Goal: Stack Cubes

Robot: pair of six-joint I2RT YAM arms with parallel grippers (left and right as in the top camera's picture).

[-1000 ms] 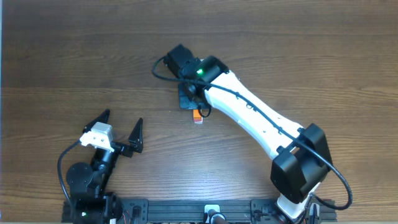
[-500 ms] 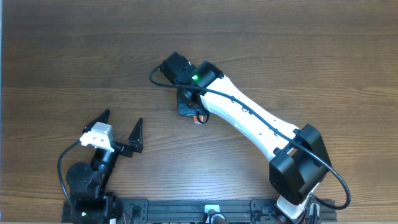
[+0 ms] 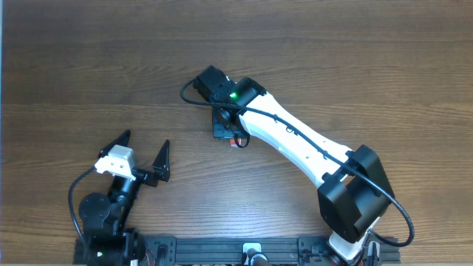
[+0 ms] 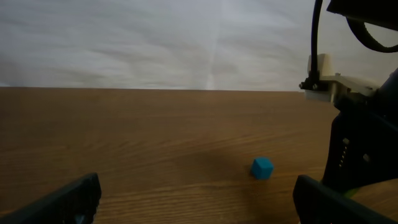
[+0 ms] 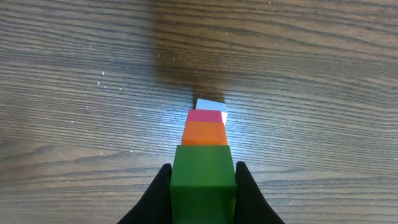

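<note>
In the right wrist view a green cube (image 5: 203,180) sits between the fingers of my right gripper (image 5: 203,186), which is shut on it. Directly beneath it stands a stack with an orange cube (image 5: 204,133), a pink cube (image 5: 205,116) and a pale cube (image 5: 210,104) at the base on the wood. From above, the right gripper (image 3: 224,124) hovers over the table's middle, with a bit of the stack (image 3: 236,141) peeking out beside it. A blue cube (image 4: 262,167) lies alone on the table ahead of my left gripper (image 4: 199,200). The left gripper (image 3: 145,138) rests open near its base.
The wooden table (image 3: 355,66) stretches bare around the stack. The right arm's white link (image 3: 295,140) crosses diagonally from bottom right toward the centre. Its dark body (image 4: 367,143) rises close to the blue cube in the left wrist view.
The right gripper shifted slightly down the picture, then settled over the stack, hiding more of it from above. The left arm stayed still.
</note>
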